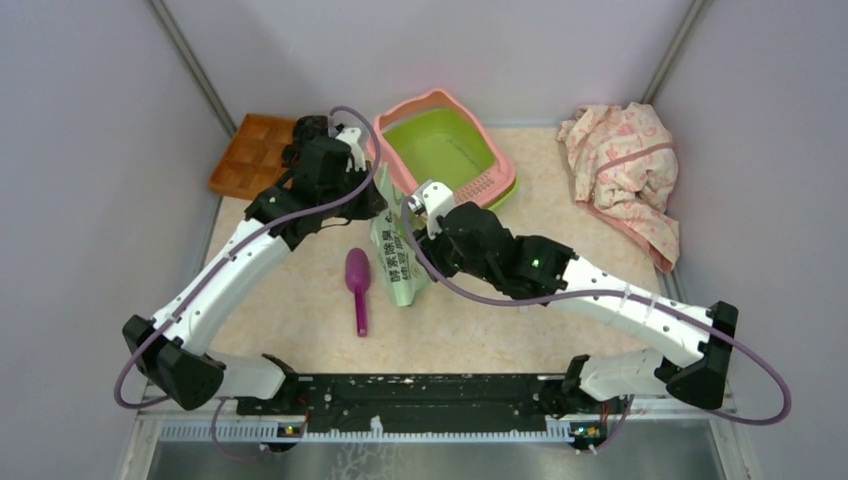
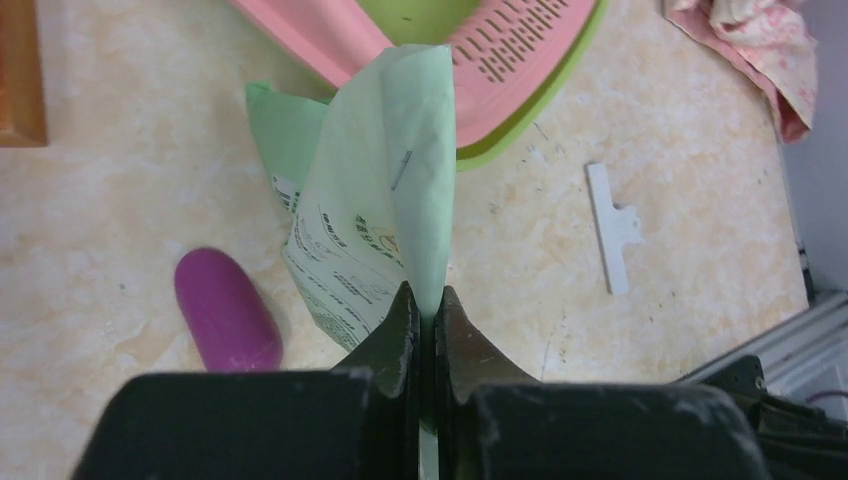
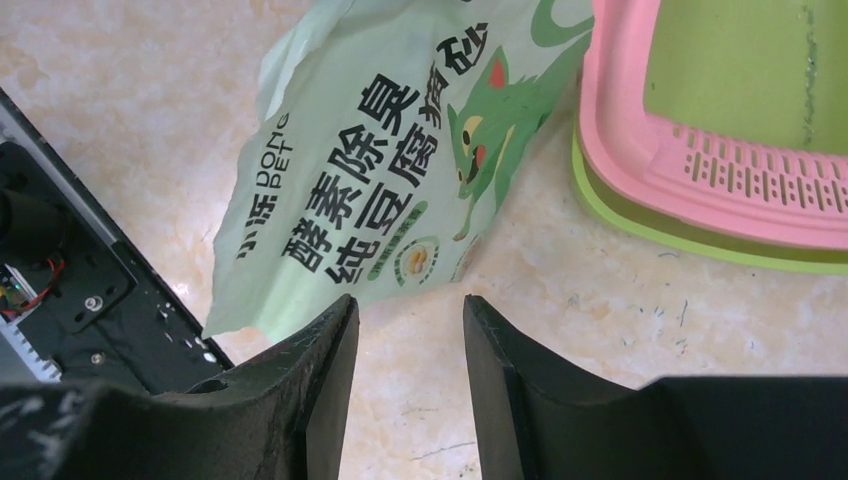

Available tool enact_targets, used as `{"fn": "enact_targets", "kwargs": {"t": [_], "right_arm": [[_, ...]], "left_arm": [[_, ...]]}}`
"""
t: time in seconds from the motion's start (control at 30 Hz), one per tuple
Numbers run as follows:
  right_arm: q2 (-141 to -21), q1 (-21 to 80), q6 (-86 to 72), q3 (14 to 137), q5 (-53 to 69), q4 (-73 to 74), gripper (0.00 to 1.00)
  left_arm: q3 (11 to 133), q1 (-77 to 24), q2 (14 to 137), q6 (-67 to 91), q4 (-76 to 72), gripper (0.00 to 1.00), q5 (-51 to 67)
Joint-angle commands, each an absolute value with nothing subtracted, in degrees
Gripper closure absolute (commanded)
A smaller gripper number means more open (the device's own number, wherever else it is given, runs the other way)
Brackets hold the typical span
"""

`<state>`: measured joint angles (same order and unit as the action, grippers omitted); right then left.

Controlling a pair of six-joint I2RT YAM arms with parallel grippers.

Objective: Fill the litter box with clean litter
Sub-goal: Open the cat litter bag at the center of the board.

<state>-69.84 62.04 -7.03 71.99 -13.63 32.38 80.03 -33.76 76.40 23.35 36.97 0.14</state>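
The left pincer (image 2: 424,300) is being kept clenched on the top edge of the pale green printed bag (image 2: 390,200), a thin fold of plastic being squeezed between its closed fingers. In the top view this grip is being hidden by the left arm's wrist. The right pincer (image 3: 410,330) is being held released, its jaws parted just beside the bag's lower corner without any contact being shown. Whether the bag's bottom is being rested on the surface (image 1: 480,320) cannot be told.

The litter box (image 1: 445,150) is being seen at the far middle of the surface, just beyond the bag, its slotted pink grate turned toward the arms. It is being cut off by the frame edge in both wrist views. A few dark specks (image 3: 812,90) are being shown in the green basin, too small to identify.

A purple scoop (image 1: 358,285) is being left lying beside the bag, its handle being cropped out of the left wrist view.
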Motion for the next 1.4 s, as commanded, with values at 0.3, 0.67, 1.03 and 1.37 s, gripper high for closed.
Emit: {"fn": "enact_targets", "kwargs": {"t": [0.3, 0.67, 1.03, 1.37], "right_arm": [[-76.5, 65.1, -6.6, 78.9, -12.0, 27.7, 0.55], [-81.0, 67.3, -5.1, 83.2, -11.3, 28.1, 0.56], [-85.6, 69.1, -5.1, 85.4, -14.7, 28.7, 0.59], [-87.8, 69.1, -4.9, 85.6, -16.0, 27.6, 0.6]], "left_arm": [[84.0, -33.7, 73.8, 28.4, 38.6, 1.0, -19.2], [81.5, -31.0, 73.1, 28.3, 37.4, 0.95, -19.3], [80.3, -29.1, 72.2, 28.6, 36.0, 0.86, -15.0], [79.8, -28.9, 71.7, 28.5, 35.8, 0.86, -13.9]]}}
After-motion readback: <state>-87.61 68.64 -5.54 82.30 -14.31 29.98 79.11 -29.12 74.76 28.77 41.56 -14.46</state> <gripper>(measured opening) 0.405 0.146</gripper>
